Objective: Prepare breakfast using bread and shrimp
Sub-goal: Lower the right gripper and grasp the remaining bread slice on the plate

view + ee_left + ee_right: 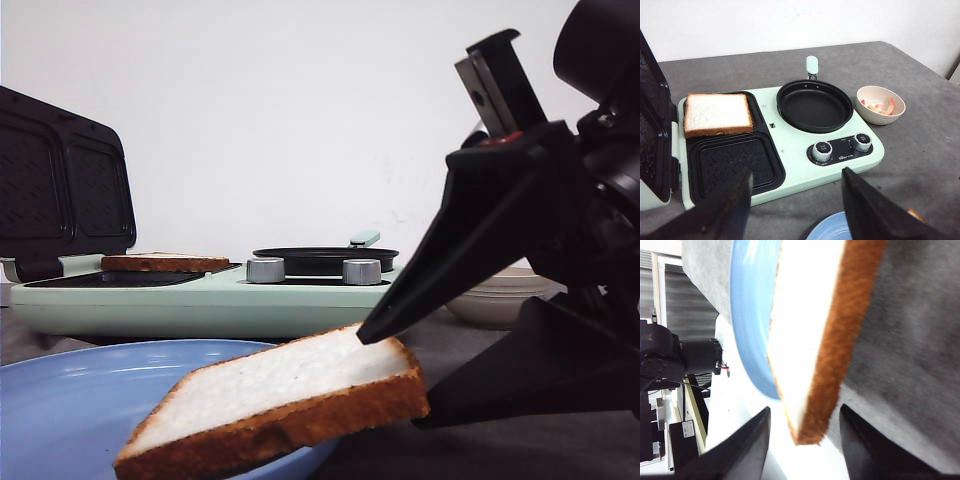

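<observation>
One slice of white sandwich bread (275, 405) sits tilted at the near edge of the blue plate (70, 410), its right corner raised. The right hand (395, 375) has one finger on the slice's upper face at that corner and the other below and beside it; from the right wrist view the corner lies between the fingers, but whether they press it I cannot tell. A second slice (716, 114) lies flat in the far left well of the mint-green breakfast maker (790, 145), left of the black frying pan (814, 105). The shrimp (882, 106) rest in a small cream bowl (892, 116) on the bench, right of the pan.

The bread looks light and soft, easily dented or torn. A grip across the firmer crust edge, pressing lightly, should suit it; held by one corner, it may sag.

The left hand (795, 207) hangs wide and empty, near the appliance's front.
</observation>
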